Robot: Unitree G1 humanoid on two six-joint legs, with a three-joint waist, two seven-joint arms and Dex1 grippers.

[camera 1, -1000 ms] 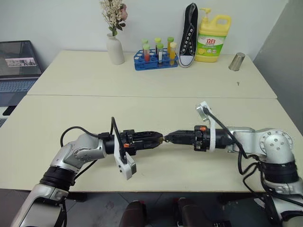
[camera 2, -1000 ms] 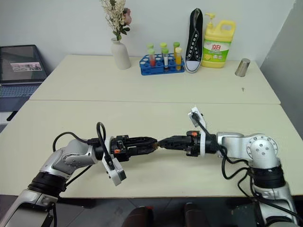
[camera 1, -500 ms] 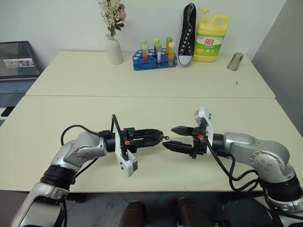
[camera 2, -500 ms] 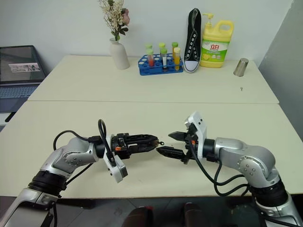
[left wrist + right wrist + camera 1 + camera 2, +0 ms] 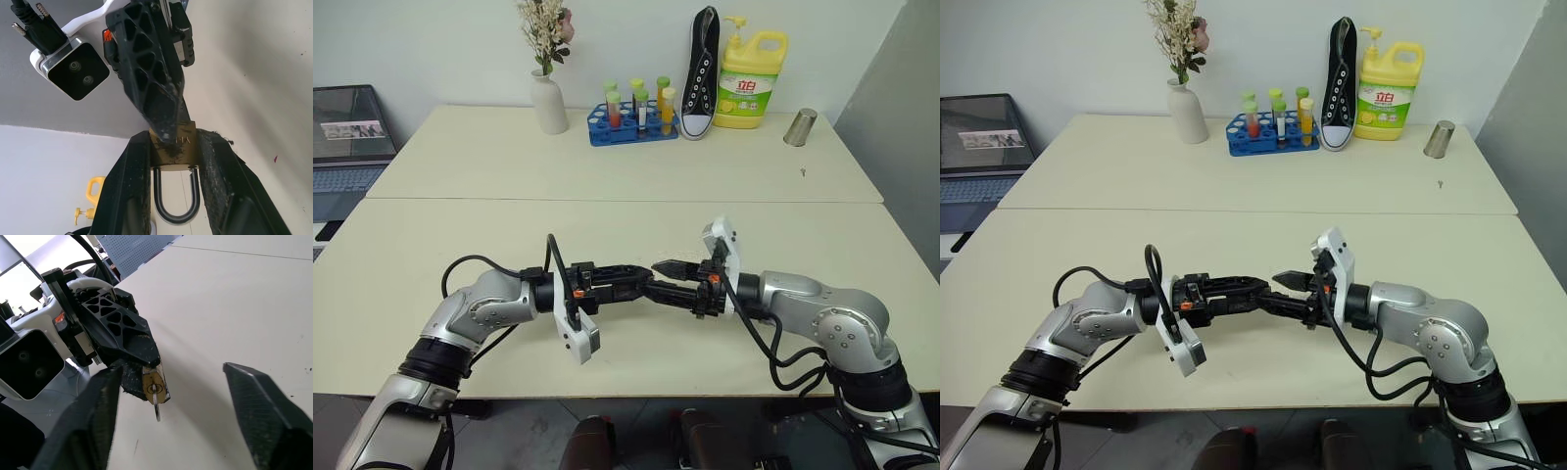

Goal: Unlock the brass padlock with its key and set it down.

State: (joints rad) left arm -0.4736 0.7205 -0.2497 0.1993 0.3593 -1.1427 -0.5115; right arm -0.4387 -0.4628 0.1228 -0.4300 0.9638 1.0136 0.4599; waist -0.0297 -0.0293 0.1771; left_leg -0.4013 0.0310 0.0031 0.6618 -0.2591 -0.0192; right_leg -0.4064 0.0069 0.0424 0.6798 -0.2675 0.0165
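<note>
Head views: we see both arms meeting over the near bench [image 5: 626, 235], jaws pointed at each other, level. Our left gripper [image 5: 641, 283] holds the brass padlock at its tips, above the bench; here the lock is too small to make out. Our right gripper [image 5: 668, 279] faces it, fingers parted above and below.

Left wrist view: brass padlock [image 5: 172, 147] clamped by its sides between our left fingers [image 5: 134, 191]; silver shackle [image 5: 175, 200] loops back toward the wrist and looks popped up. A right finger [image 5: 156, 83] crosses the body's far end.

Right wrist view: key [image 5: 156, 404] sits in the keyhole, sticking straight out toward our right jaws, which are released and grasp nothing. The key lies between the two fingers [image 5: 90, 421], nearer this one; closing on it comes next, we judge.
</note>
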